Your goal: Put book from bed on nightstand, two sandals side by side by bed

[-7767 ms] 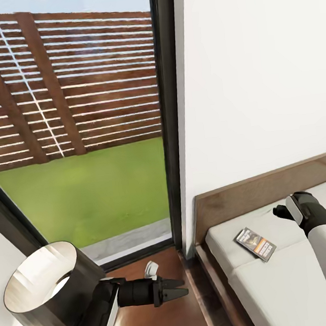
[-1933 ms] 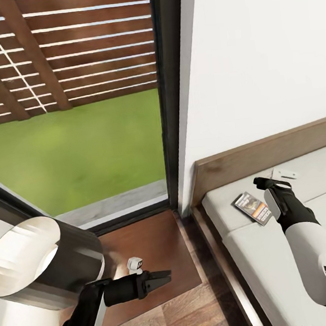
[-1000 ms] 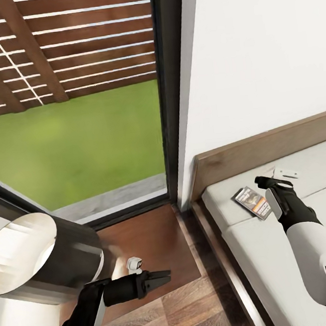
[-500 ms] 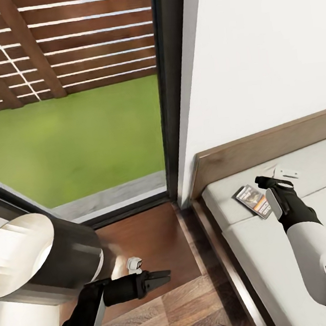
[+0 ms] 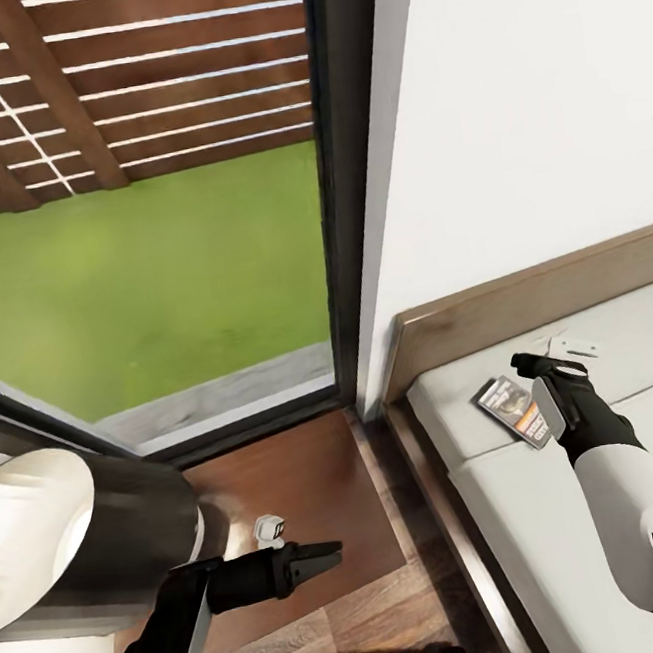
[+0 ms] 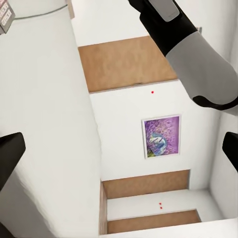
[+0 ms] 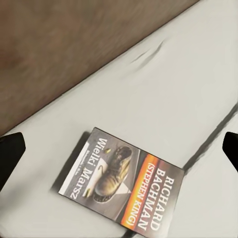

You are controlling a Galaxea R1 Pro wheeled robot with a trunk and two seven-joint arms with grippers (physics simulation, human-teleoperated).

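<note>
The book (image 5: 511,406) (image 7: 121,181), dark with an orange band, lies flat on the bed's white mattress (image 5: 531,546) near the brown headboard (image 5: 525,301). My right gripper (image 5: 535,373) (image 7: 119,148) is open just over it. In the right wrist view the book sits between the two spread fingertips, and I cannot tell if they touch it. My left gripper (image 5: 328,553) (image 6: 119,148) hangs open and empty above the front edge of the reddish-brown nightstand (image 5: 311,469). The sandals are out of view.
A lamp (image 5: 107,531) with a dark shade stands on the nightstand's left part, close to my left arm. The dark window frame (image 5: 345,164) rises behind the nightstand, with grass outside. Wood-plank floor (image 5: 397,611) runs between nightstand and bed.
Since the oldest frame my right gripper has come from past the book to right over it, and the camera has tilted down. Over the last second only the view drifts slightly.
</note>
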